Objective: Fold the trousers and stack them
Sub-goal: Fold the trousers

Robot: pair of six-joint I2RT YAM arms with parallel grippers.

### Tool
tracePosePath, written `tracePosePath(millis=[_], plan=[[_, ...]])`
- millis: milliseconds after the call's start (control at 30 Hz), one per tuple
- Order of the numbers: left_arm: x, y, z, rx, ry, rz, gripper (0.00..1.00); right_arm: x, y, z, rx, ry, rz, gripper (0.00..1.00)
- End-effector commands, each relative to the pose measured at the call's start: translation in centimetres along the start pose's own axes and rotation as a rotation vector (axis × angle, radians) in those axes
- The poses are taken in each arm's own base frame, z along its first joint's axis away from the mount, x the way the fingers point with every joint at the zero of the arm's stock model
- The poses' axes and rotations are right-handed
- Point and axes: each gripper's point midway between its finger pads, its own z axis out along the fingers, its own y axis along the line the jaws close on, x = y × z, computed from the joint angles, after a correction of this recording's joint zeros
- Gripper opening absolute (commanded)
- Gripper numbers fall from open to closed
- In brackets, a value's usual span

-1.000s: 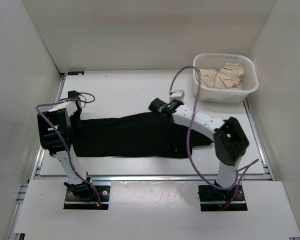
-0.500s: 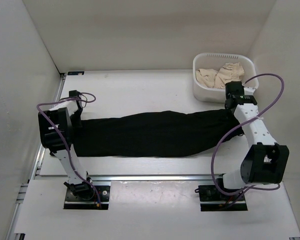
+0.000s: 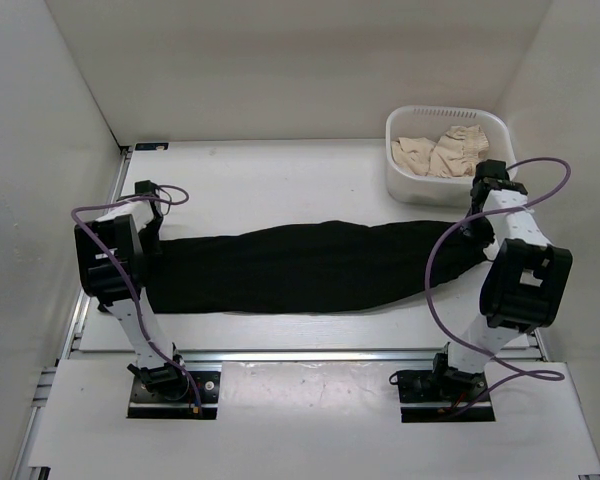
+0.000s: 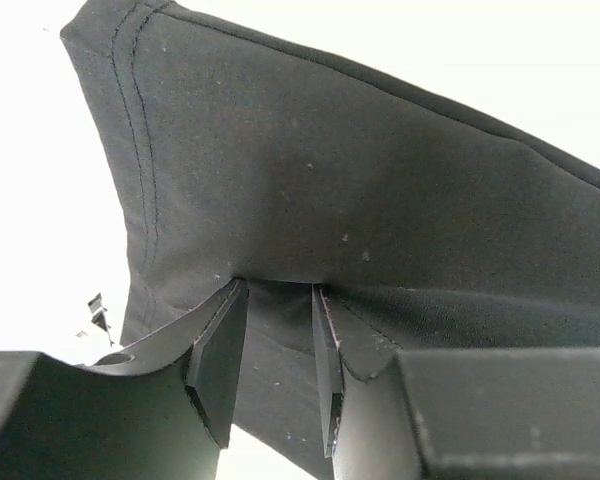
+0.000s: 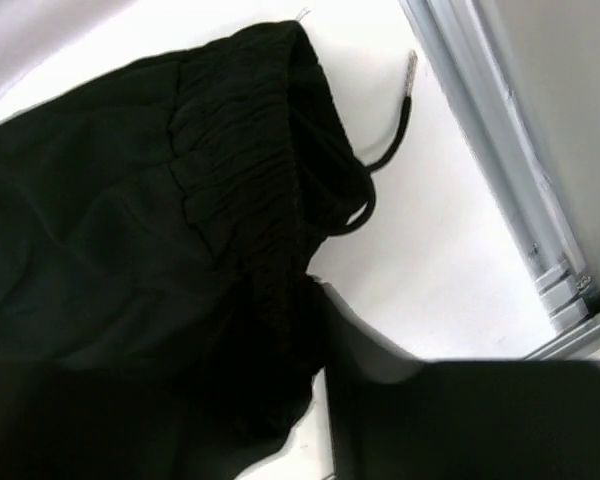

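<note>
The black trousers lie stretched out lengthwise across the table, from the left edge to just below the basket. My left gripper is at the hem end. In the left wrist view the fingers of the left gripper stand apart on the trousers, with no fold pinched between them. My right gripper is at the waistband end. In the right wrist view the gathered elastic waistband bunches against the one finger that shows. The other finger of the right gripper is lost in the dark cloth. A drawstring trails onto the table.
A white basket with beige cloth garments stands at the back right, just beyond the right gripper. A metal rail runs along the table's right edge beside the waistband. White walls close in the table on three sides.
The right gripper has carried the waistband from mid-table to the right edge, unfolding the trousers to full length. The right arm has folded up near the basket. The left arm stays put.
</note>
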Motion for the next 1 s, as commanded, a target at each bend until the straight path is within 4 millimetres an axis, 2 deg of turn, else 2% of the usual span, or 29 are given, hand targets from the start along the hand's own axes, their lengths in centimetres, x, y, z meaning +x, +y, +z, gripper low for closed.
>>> tracePosePath(millis=[0,67,200,233,333,367,433,467,533,667,700,733,767,833,867,933,967], plan=[[1.8,-1.6,2.3,0.067,0.067,-0.016,0.45,-3.1,1.1,-0.3,-0.048,-0.077,-0.029,0.43],[1.8,-1.7,2.3,0.076,0.067,-0.017,0.45,-2.6,1.2,0.8,-0.046,-0.043,-0.030,0.83],[1.8,-2.1,2.3,0.095,0.067,-0.017,0.45,-1.5,0.3,1.2,-0.007,-0.007,0.008,0.99],[1.8,-2.1,2.3,0.095,0.067,-0.017,0.45,-0.4,-0.2,1.5,0.008,0.031,0.025,0.99],[1.8,-2.3,2.3,0.105,0.067,-0.018,0.45,0.8,-0.7,1.3,0.030,0.051,0.061,0.99],[2.2,-2.3,2.4,0.106,0.075,-0.014,0.45,1.8,-1.2,1.6,0.041,0.073,0.074,0.99],[2.2,-2.5,2.4,0.115,0.075,-0.014,0.45,2.7,-1.5,2.1,0.040,0.087,0.116,0.99],[2.2,-2.5,2.4,0.115,0.075,-0.014,0.45,2.9,-1.2,2.5,0.030,0.086,0.118,0.99],[2.3,-2.6,2.6,0.115,0.083,-0.010,0.45,4.6,-1.1,4.1,0.016,0.153,0.156,0.99],[2.3,-2.6,2.6,0.115,0.084,-0.010,0.45,5.6,0.3,6.6,-0.021,0.214,0.181,0.99],[2.3,-2.6,2.6,0.115,0.084,-0.010,0.45,5.4,0.8,7.2,-0.036,0.208,0.185,0.99],[2.3,-2.6,2.6,0.115,0.084,-0.010,0.45,5.7,0.9,8.0,-0.043,0.227,0.192,0.96],[2.3,-2.6,2.6,0.115,0.084,-0.010,0.45,6.1,1.2,8.5,-0.054,0.237,0.192,0.88],[2.7,-2.7,2.7,0.115,0.092,-0.007,0.45,5.5,1.7,8.9,-0.070,0.217,0.211,0.63],[2.5,-2.5,2.4,0.115,0.081,-0.012,0.45,5.7,1.7,9.2,-0.071,0.216,0.211,0.40],[2.5,-2.7,2.4,0.126,0.081,-0.012,0.45,5.9,1.9,9.5,-0.084,0.210,0.214,0.17],[2.3,-2.7,2.1,0.135,0.071,-0.017,0.45,5.9,1.6,9.4,-0.085,0.202,0.225,0.00]])
